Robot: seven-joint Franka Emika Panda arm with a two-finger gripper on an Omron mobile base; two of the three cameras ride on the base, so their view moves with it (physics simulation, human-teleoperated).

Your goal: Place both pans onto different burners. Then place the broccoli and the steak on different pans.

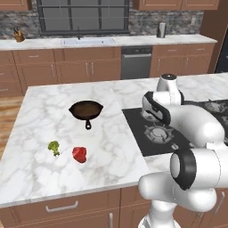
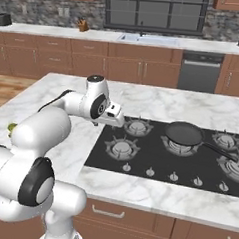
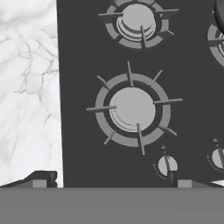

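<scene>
the gripper (image 3: 111, 181) hangs over the left end of the cooktop with its jaws spread wide and nothing between them, its two dark tips showing far apart at the bottom of the hand view above a bare burner (image 3: 132, 109). the room is a kitchen with brown wooden cabinets (image 1: 67, 67) along the back wall, a dark window (image 1: 82, 15) over a sink (image 1: 87, 41), a grey dishwasher (image 1: 136, 62) and a stone-tiled backsplash; a wood floor (image 1: 9, 109) shows at the far left. the work goes on at a white marble island (image 1: 49, 129) (grey-veined, with drawers below its front edge). set into its right part is the black glass cooktop (image 2: 154, 161), with grey rings, pronged grates and a row of small knobs along the front. the near-black pan (image 2: 184, 133) sits on a burner toward the middle of the cooktop, its handle running off to the right. the rust-brown pan (image 1: 86, 109) rests on the marble well left of the cooktop, its short handle toward the front edge. nearer the front edge lie the steak (image 1: 79, 154) and, just to its left and apart from it, the broccoli (image 1: 54, 147), both on bare marble. a knife block (image 1: 18, 34) stands on the back counter at the left.
</scene>
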